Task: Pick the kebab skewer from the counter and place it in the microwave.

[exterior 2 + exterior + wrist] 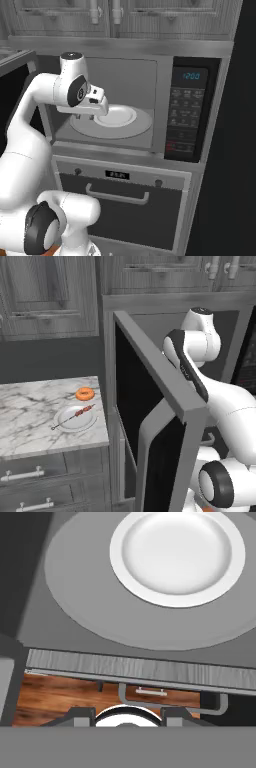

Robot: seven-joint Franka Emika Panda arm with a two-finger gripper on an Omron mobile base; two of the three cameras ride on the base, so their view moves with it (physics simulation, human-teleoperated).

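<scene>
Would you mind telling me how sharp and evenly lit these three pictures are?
Left base view: flat lighting, the kebab skewer small and soft. Right base view: evenly lit, the microwave clock digits blurred. Hand view: the white plate crisp, no glare.

The open microwave door stands edge-on in the left base view and hides most of the microwave cavity behind it; the door's lower end runs off the bottom edge. Beside that door, the arm covers part of the rest of the opening. On the counter left of the door, the kebab skewer is too small to tell its chunks apart. The counter is cut off at the left edge. In the hand view the gripper shows just its tips, partly sunk below the frame, and the jaws' spacing is wide. The white plate is cropped at the top.
</scene>
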